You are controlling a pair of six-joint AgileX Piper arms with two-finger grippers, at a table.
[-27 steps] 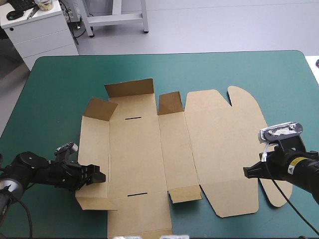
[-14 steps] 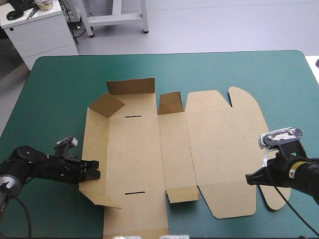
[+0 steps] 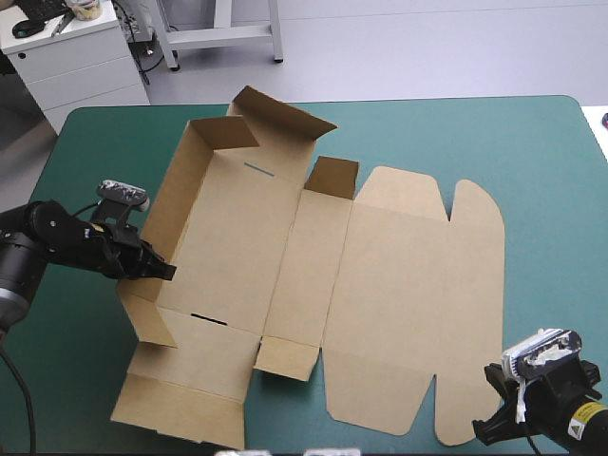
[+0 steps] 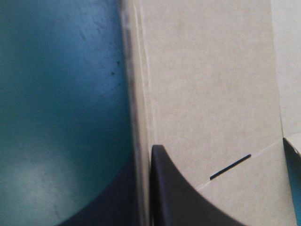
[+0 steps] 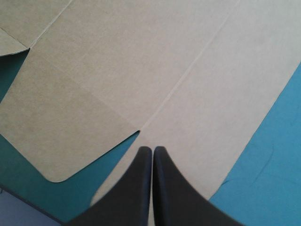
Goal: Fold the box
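Observation:
The brown box [image 3: 285,256] lies open on the teal-green cover, turned at a slant. Its long left wall [image 3: 180,204] stands raised, and so do the far flap [image 3: 280,114] and a small flap [image 3: 332,179]. My left gripper [image 3: 163,270] is shut on the left wall's edge. In the left wrist view that wall [image 4: 207,94] runs between my black fingers [image 4: 174,193], at the left gripper [image 4: 143,162], with a slot [image 4: 230,167] close by. My right gripper [image 3: 483,435] is shut and holds nothing, off the lid's near right corner. The right wrist view has the right gripper [image 5: 153,151] over the flat lid [image 5: 141,70].
The lid panel [image 3: 418,285] lies flat toward the right. The box's near left flap [image 3: 180,413] reaches close to the table's front edge. A white cabinet [image 3: 71,57] and a metal frame [image 3: 223,33] stand beyond the far edge.
My left gripper shut on the left wall and carried it up and toward the far side. The whole box turned and slid. My right gripper drew back to the near right corner.

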